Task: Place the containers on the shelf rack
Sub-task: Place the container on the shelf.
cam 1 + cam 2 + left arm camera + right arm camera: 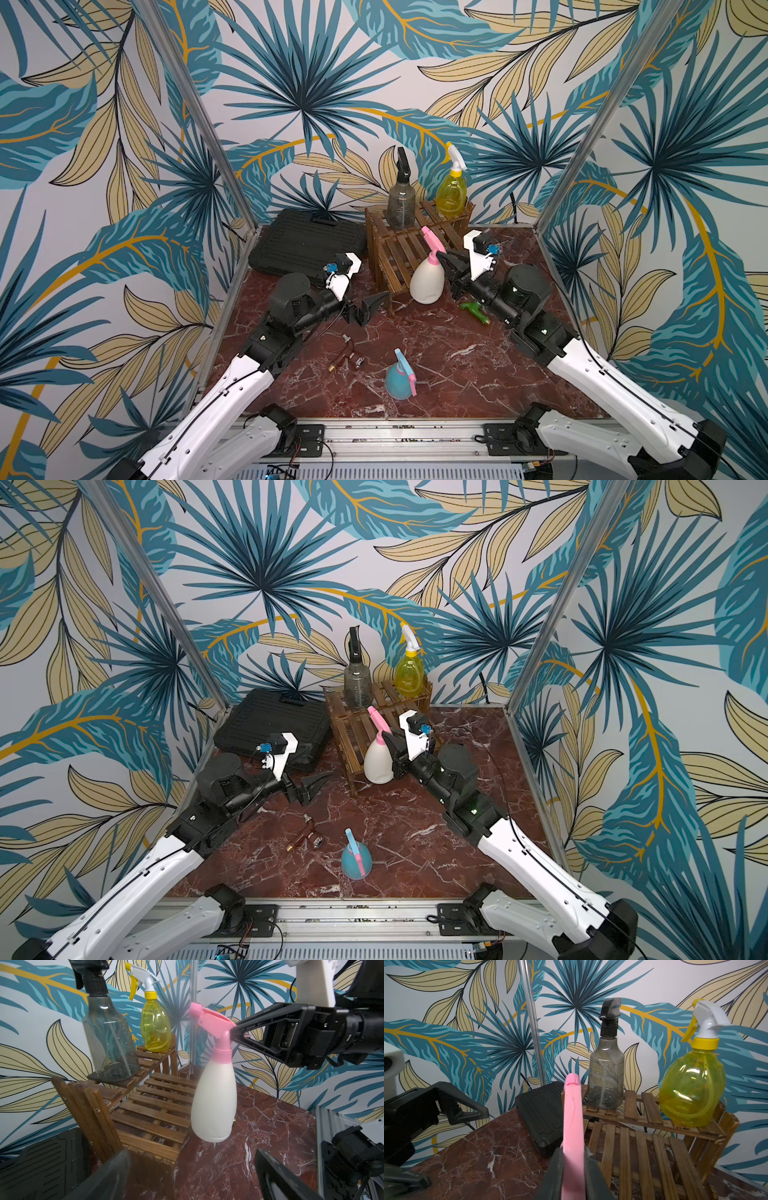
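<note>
The white bottle with a pink head [427, 282] [214, 1101] stays upright beside the right front edge of the wooden shelf rack [399, 253] [158, 1109], its base well above the marble. My right gripper [442, 255] [234, 1032] [573, 1167] is shut on the pink head [572, 1118]. The smoky grey bottle [401, 199] [606, 1076] and the yellow bottle [451, 191] [693, 1088] stand on the rack's upper step. The light blue bottle [399, 380] [356, 860] stands on the table near the front. My left gripper [374, 303] [193, 1165] is open and holds nothing, left of the rack's front.
A flat black ribbed case [307, 241] lies left of the rack, against the back corner. A green spray nozzle [476, 309] lies under my right arm. Small brown and brass parts [345, 355] lie left of the blue bottle. Metal frame posts [582, 166] rise at the table's back corners.
</note>
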You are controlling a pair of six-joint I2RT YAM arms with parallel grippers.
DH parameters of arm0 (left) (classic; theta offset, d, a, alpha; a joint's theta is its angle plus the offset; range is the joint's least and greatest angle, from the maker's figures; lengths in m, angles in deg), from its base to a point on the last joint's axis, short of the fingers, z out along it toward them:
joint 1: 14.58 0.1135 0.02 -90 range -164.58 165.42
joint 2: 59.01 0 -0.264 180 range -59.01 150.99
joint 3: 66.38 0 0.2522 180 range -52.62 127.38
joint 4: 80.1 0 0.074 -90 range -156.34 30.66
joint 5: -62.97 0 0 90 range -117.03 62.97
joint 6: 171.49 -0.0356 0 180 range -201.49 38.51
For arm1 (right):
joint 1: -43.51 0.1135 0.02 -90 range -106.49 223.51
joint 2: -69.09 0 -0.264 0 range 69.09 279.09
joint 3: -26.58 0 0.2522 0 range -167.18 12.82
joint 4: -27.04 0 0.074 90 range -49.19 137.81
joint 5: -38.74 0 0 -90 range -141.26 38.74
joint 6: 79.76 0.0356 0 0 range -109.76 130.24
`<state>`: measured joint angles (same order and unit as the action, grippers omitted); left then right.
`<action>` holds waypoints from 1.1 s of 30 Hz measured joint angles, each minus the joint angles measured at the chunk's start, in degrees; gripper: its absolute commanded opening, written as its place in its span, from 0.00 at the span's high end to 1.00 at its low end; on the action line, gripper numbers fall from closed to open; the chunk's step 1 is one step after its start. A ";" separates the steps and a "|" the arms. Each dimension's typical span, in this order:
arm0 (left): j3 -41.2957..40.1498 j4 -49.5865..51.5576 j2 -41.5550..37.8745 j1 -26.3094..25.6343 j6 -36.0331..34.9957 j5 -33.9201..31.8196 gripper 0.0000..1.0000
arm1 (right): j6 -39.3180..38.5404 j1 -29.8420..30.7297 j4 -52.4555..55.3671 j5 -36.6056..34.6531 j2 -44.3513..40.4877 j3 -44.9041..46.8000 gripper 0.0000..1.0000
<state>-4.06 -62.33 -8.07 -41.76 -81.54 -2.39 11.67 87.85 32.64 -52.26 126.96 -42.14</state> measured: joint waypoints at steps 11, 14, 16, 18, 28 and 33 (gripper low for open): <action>-2.45 1.84 -0.11 1.70 -5.57 -3.52 0.00 | -9.09 -7.30 -2.86 -1.90 1.68 0.24 1.00; -3.48 1.92 -0.09 1.73 -6.29 -3.91 0.00 | -10.49 -11.78 -5.16 1.40 3.82 0.22 1.00; -3.54 1.92 -0.09 1.73 -6.82 -3.89 0.00 | -10.97 -14.43 -6.05 3.30 5.33 0.22 1.00; -3.54 1.92 -0.07 1.75 -7.30 -3.91 0.00 | -11.15 -16.37 -6.97 5.20 6.95 0.20 1.00; -3.54 1.92 1.05 1.75 -8.44 -3.69 0.00 | -10.73 -21.77 -11.13 13.29 12.68 0.20 1.00; -3.54 1.92 1.38 1.75 -8.50 -3.34 0.00 | -9.77 -21.86 -13.66 14.75 15.04 0.15 1.00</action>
<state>-7.61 -60.41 -6.70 -40.01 -90.04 -5.73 1.90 65.99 18.98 -37.50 141.99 -41.99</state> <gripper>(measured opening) 0.999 0.191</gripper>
